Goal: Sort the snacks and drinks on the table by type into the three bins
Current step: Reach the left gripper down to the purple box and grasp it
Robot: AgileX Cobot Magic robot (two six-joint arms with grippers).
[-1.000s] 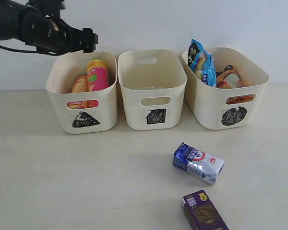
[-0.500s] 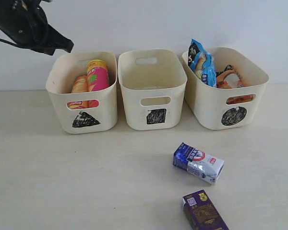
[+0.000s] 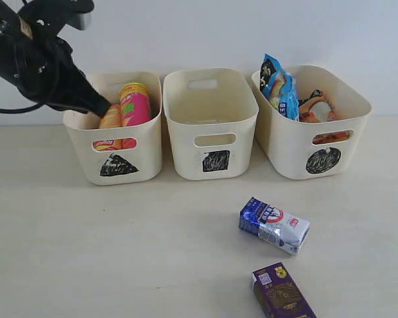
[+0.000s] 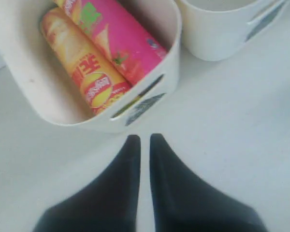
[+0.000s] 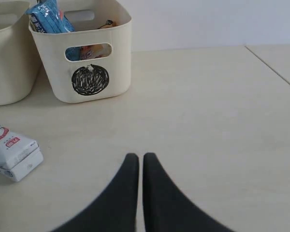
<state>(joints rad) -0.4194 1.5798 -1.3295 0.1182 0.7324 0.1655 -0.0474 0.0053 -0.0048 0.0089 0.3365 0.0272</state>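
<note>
We have the left hand [image 4: 145,140] up at the rim of the triangle bin [image 3: 79,142]. Its two dark fingers are drawn narrow, almost touching, with nothing between them. Inside that bin we see the yellow tube [image 4: 82,72] and the pink tube [image 4: 121,38] lying against each other, both leaning, the pink one's yellow rim poking above the bin's edge.

Moving along, the square bin [image 3: 186,126] stands in the middle, just beside its neighbours. The circle bin [image 3: 288,149] holds the blue packet [image 3: 282,89], which sticks up well over the rim, and the orange packet [image 3: 318,106] sits lower behind it.

Out on the counter [image 3: 86,252] we find the drinks. The white and blue carton [image 3: 275,225] lies on its side in front of the square and circle bins. The purple carton [image 3: 282,295] lies nearer the camera, apart from it, partly cut by the frame edge.

The right hand [image 5: 137,157] hangs over bare counter, fingers pinched narrow and holding nothing, touching neither the carton nor the circle bin.
</note>
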